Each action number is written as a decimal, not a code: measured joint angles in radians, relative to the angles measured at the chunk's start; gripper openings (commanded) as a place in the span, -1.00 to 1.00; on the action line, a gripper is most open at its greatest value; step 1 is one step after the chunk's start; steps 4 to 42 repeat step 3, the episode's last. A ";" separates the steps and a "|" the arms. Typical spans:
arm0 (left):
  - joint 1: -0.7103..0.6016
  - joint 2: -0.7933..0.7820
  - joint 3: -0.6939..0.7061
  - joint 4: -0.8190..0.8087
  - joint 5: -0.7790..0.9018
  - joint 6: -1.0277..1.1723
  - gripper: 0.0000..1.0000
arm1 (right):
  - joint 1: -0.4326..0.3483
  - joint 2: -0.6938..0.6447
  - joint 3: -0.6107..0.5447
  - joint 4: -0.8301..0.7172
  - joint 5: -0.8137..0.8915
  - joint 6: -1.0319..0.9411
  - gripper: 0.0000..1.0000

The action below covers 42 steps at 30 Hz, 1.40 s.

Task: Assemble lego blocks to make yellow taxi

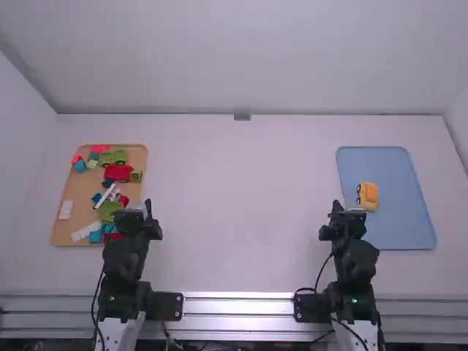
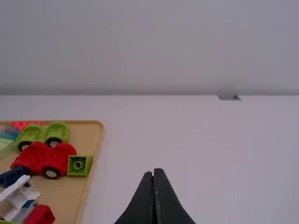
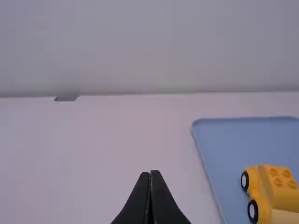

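Wrist views cropping tan tray (image 2: 70,190), blue tray (image 3: 243,142), yellow car (image 3: 281,196)

Yeah, no text, labels, brands, numbers or signs can really be made out in any view here.

White, smooth, flat table (image 1: 241,212). Directly on it, left side: tan rectangular tray (image 1: 77,191), rounded corners, raised rim. Right side: light-blue rectangular tray (image 1: 402,227), rounded corners, low rim. Both flat, well apart, long sides running away from camera, near edges roughly level. Small grey block (image 1: 242,115) at table's far edge, between trays.
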 measured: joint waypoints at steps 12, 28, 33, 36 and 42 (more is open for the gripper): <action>0.000 0.000 0.000 0.000 0.000 0.000 -1.00 | 0.000 -0.025 0.000 0.000 0.000 -0.003 -1.00; 0.000 0.000 0.000 0.000 0.000 0.000 -1.00 | 0.000 -0.025 0.000 0.000 0.000 -0.003 -1.00; 0.000 0.000 0.000 0.000 0.000 0.000 -1.00 | 0.000 -0.025 0.000 0.000 0.000 -0.003 -1.00; 0.000 0.000 0.000 0.000 0.000 0.000 -1.00 | 0.000 -0.025 0.000 0.000 0.000 -0.003 -1.00; 0.000 0.000 0.000 0.000 0.000 0.000 -1.00 | 0.000 -0.025 0.000 0.000 0.000 -0.003 -1.00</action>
